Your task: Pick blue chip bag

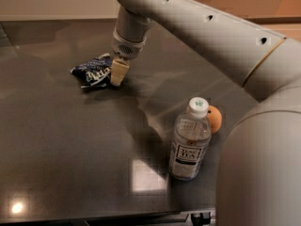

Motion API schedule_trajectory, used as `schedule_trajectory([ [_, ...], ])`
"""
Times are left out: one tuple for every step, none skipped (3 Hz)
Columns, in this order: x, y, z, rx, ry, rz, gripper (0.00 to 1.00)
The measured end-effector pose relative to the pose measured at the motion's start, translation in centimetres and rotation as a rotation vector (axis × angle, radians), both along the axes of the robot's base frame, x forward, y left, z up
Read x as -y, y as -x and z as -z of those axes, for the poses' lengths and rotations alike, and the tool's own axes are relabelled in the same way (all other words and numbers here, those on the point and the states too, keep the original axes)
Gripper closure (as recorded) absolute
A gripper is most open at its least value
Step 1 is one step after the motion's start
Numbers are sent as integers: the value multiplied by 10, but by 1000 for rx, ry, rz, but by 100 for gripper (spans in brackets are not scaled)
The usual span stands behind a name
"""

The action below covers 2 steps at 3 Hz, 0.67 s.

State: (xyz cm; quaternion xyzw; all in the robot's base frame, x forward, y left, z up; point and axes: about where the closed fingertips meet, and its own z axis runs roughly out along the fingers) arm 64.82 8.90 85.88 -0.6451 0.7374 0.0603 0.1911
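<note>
The blue chip bag [91,70] lies crumpled on the dark table [70,140] at the far left, navy with white lettering. My gripper [117,73] hangs from the arm that reaches in from the upper right. It is low over the table at the bag's right edge. One cream-coloured finger [119,71] shows, touching or just beside the bag.
A clear water bottle [190,141] with a white cap stands upright at the front right. A small orange ball [215,118] sits just behind it. My arm's large grey body [263,164] fills the right side. The table's front edge runs along the bottom.
</note>
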Motion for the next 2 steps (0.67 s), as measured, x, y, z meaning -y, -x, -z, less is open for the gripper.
schedule_trajectory([
  [2, 7, -15, 4, -40, -17, 64],
  [11, 20, -43, 14, -107, -31, 87],
])
